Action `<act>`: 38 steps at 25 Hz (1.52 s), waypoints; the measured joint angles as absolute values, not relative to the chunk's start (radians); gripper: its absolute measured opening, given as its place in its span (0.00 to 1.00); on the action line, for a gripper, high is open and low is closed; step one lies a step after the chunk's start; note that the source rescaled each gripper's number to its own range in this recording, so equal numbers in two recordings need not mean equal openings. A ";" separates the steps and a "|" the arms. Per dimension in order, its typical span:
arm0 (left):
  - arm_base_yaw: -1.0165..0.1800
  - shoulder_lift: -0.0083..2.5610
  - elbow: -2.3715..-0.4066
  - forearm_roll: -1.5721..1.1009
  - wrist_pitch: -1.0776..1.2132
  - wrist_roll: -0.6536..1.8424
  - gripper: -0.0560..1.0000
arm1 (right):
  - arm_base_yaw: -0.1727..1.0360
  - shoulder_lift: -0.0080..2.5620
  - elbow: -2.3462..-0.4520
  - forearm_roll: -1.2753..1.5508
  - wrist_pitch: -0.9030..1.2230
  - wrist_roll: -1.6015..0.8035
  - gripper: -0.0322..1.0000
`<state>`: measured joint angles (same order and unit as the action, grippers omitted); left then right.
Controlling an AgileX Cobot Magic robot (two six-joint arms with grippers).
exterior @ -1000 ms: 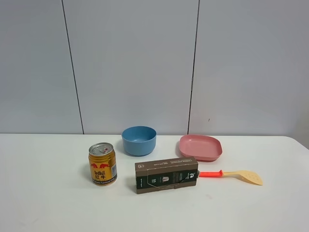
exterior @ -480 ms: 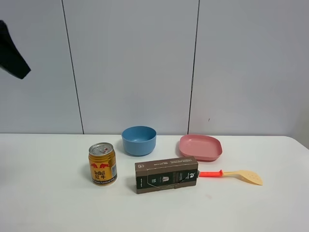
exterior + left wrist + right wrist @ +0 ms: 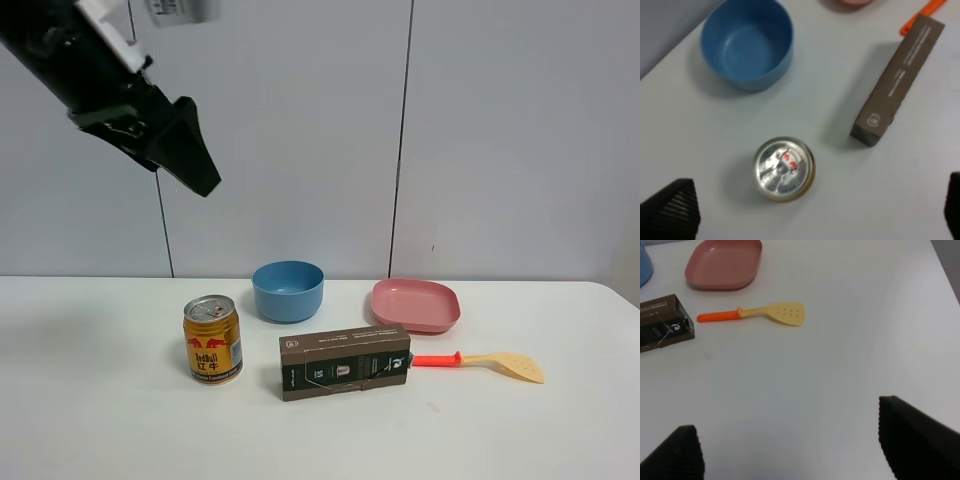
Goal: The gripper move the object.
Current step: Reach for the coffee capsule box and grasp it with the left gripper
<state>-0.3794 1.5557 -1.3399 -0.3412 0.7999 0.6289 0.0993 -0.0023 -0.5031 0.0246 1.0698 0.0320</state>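
We judge the task not yet begun: the left gripper [image 3: 196, 168] hangs high at far left, jaws spread wide, holding nothing. The object [image 3: 345, 362] lies untouched mid-table, right of the can [image 3: 213, 340], its right end beside the spatula [image 3: 480, 360]. The right gripper [image 3: 785, 435], likewise spread wide, is empty.

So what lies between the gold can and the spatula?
The long brown box lies between the can and the spatula, nothing else; the exterior high view shows it.
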 joint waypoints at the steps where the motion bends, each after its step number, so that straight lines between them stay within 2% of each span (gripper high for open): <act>1: -0.410 1.568 -1.341 -0.336 0.786 0.640 1.00 | 0.099 -0.002 -0.503 0.025 1.070 0.032 1.00; 10: -0.621 1.642 -1.347 -0.288 0.656 0.761 1.00 | 0.099 -0.002 -0.503 0.025 1.070 0.032 1.00; 17: -0.729 1.701 -1.347 -0.286 0.542 0.869 1.00 | 0.099 -0.002 -0.503 0.025 1.070 0.032 1.00; 33: -0.719 1.963 -1.349 -0.281 0.392 0.912 1.00 | 0.099 -0.002 -0.503 0.025 1.070 0.032 1.00; 38: -0.712 2.037 -1.403 -0.281 0.382 0.914 1.00 | 0.099 -0.002 -0.503 0.025 1.070 0.032 1.00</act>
